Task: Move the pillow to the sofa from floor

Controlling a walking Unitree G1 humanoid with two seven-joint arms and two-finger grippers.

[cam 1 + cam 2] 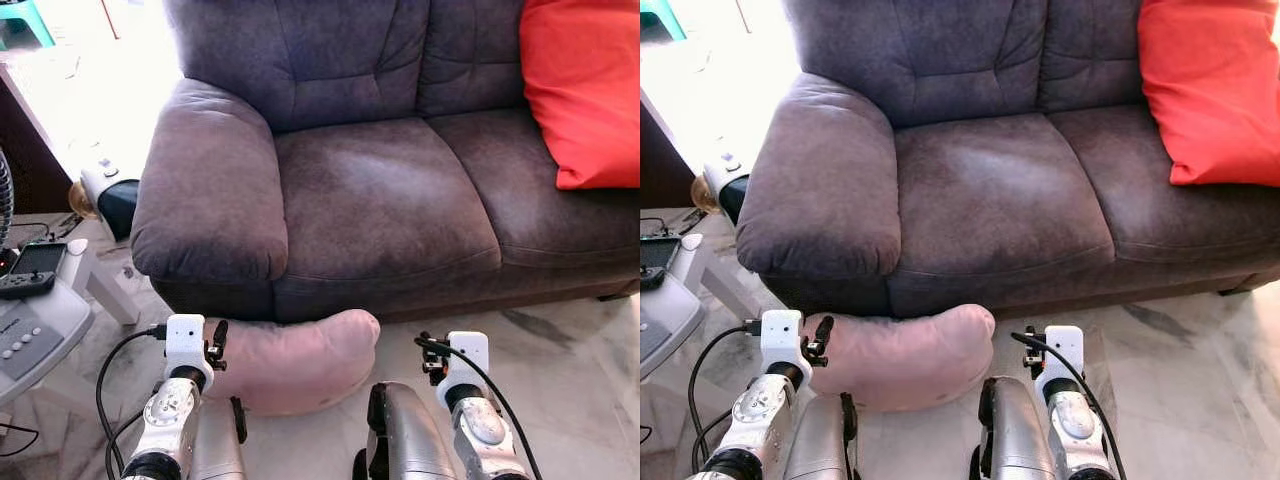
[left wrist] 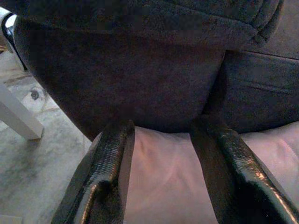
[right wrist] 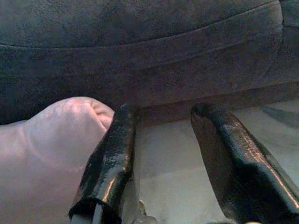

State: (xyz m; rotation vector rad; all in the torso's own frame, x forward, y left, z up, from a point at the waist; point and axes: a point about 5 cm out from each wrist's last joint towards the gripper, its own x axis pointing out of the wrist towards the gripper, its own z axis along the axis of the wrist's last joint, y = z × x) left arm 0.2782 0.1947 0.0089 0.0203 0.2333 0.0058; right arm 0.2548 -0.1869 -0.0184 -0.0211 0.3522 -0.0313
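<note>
Your pink pillow is on the marble floor, pushed right up against the front of the dark grey sofa. It sits at about 12 o'clock from you, very near your arms, just under the sofa's left armrest. It is bent like a banana, with its fat end poking toward 1 o'clock.

Your left gripper is spread wide, and the pillow shows between its two fingers. One finger is on each side of the soft cloth, and nothing is squeezed yet. That is a good spot, because a soft pillow needs a big bite to stay in the claw.

Your right gripper is wide open too. Bare floor shows between its fingers, and the pillow's fat end is just beside one finger. I think it waits there so it can help from the other side.

You have two arms down low because the pillow is long and floppy. One claw alone may let it droop.

The seat cushion at 12 o'clock is bare, so the pillow can go there. A red pillow leans in the sofa's corner at 2 o'clock. A white side table stands at 9 o'clock, so swing wide of it when you lift.
</note>
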